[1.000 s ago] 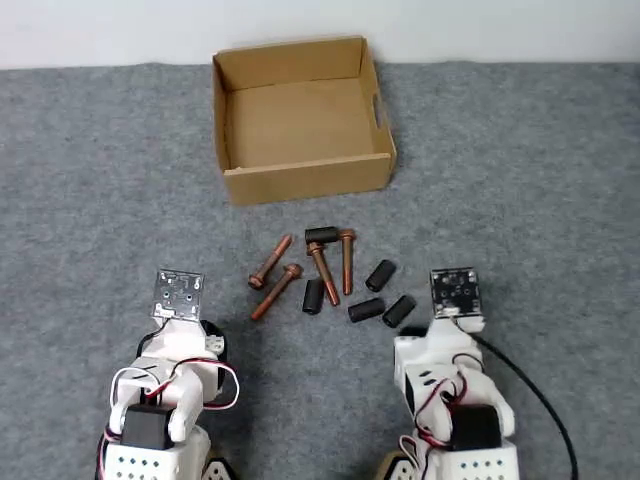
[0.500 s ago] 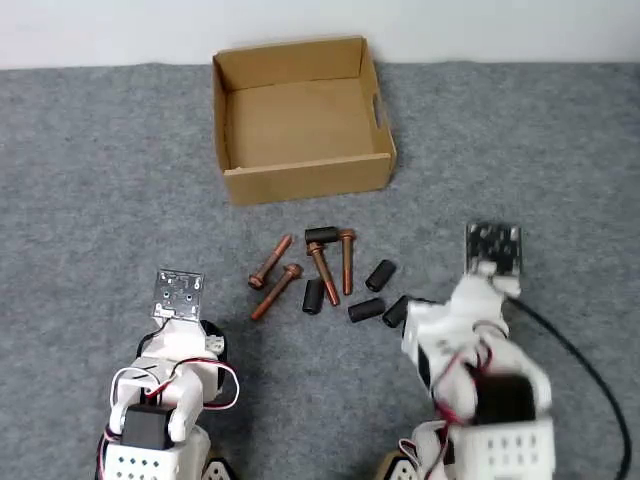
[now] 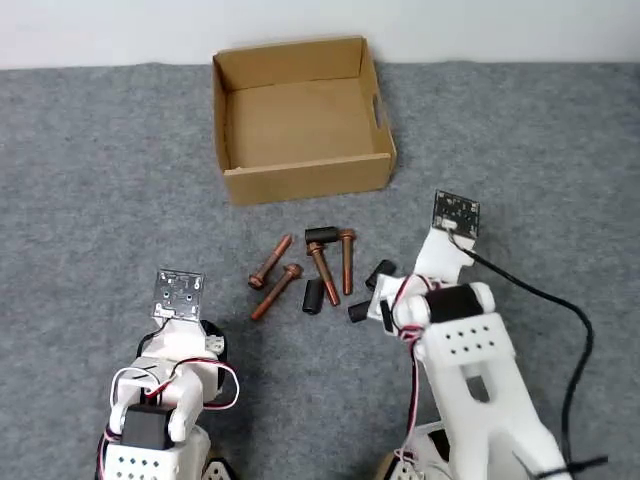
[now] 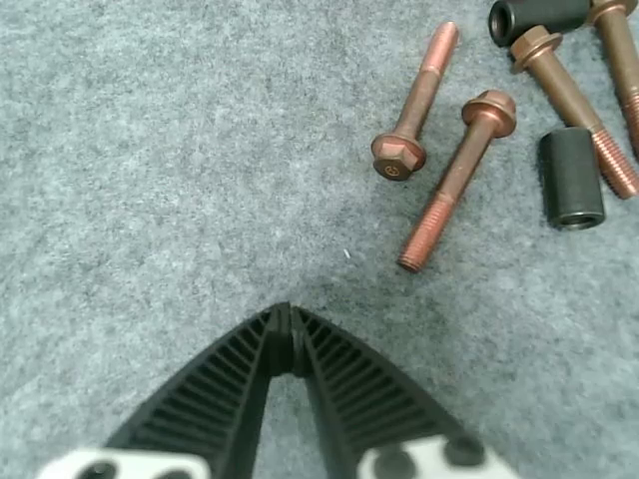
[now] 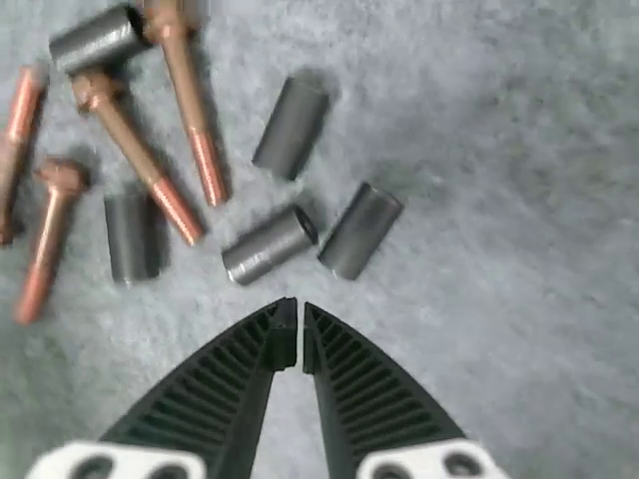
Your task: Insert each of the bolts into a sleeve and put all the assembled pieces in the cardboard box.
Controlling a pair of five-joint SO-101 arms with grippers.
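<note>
4 copper bolts (image 3: pixel 347 262) and 5 black sleeves (image 3: pixel 313 296) loose at frame centre on grey bench (image 3: pixel 100 180), below cardboard box (image 3: pixel 300 182). Left fingers (image 4: pixel 240 369) closed, lower left; right fingers (image 5: pixel 369 384) closed, beside sleeves.

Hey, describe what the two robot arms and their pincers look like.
Both arms are white plastic with black motors. The left arm carries looped red, white and black wires; the right arm has red wires and a long black cable. Each wrist bears a small square circuit board. The left pincer and right pincer are black, tapered and ribbed, on white bases.
</note>
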